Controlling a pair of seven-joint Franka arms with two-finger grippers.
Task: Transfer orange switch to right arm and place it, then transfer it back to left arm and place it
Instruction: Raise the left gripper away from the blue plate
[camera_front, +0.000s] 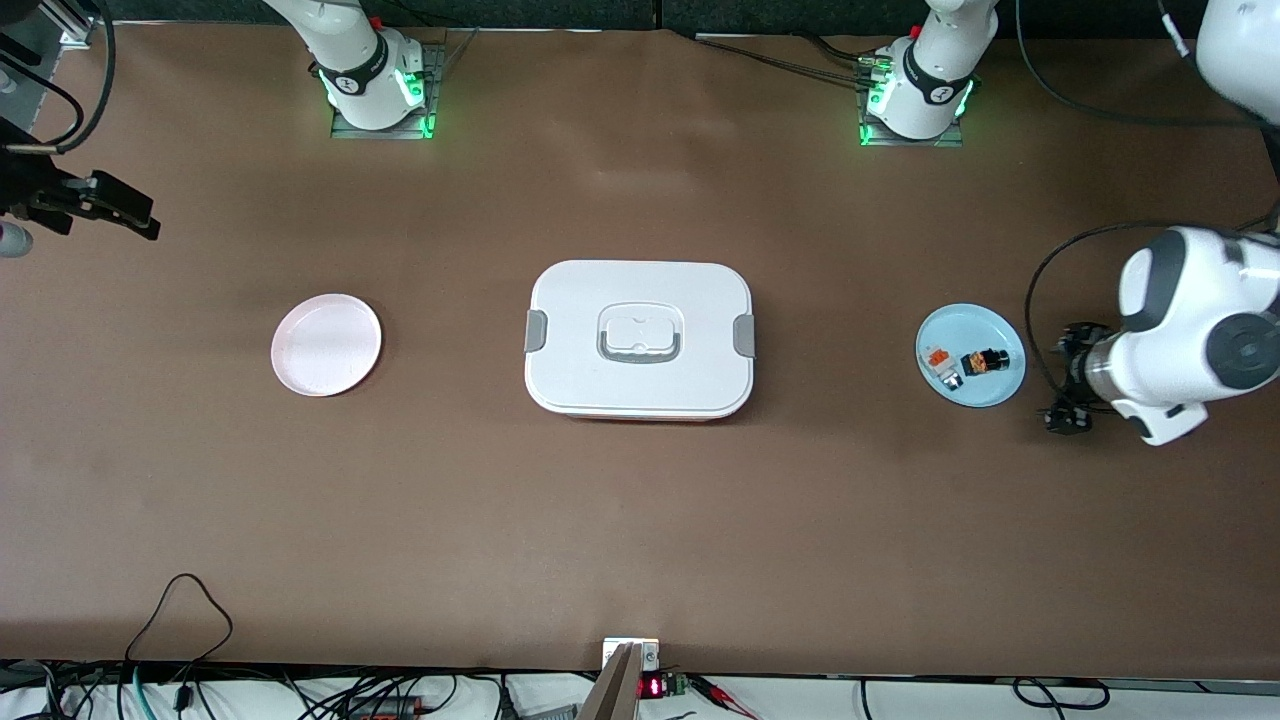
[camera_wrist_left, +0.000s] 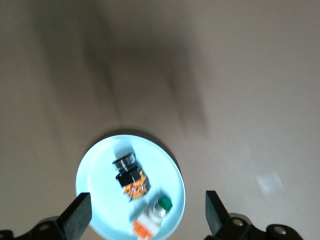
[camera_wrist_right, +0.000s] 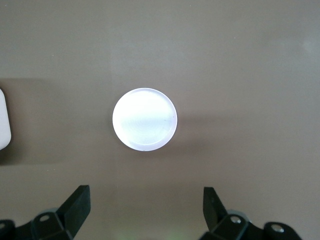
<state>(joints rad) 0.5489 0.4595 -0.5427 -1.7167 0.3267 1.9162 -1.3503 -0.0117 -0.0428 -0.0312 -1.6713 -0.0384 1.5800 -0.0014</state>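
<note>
Brown table (camera_front: 640, 520) fills the frame; at its right edge my left gripper (camera_wrist_left: 145, 215) hangs open and empty over bare table beside the blue plate (camera_front: 998, 325), where the orange switch (camera_front: 982, 362) lies on its side, cylinder end toward my wrist, close to a white-grey piece (camera_front: 941, 365). At centre, the box (camera_front: 640, 338) sits between that plate and the pink plate (camera_front: 326, 344) at left, over which my right gripper (camera_wrist_right: 145, 212) waits open.
</note>
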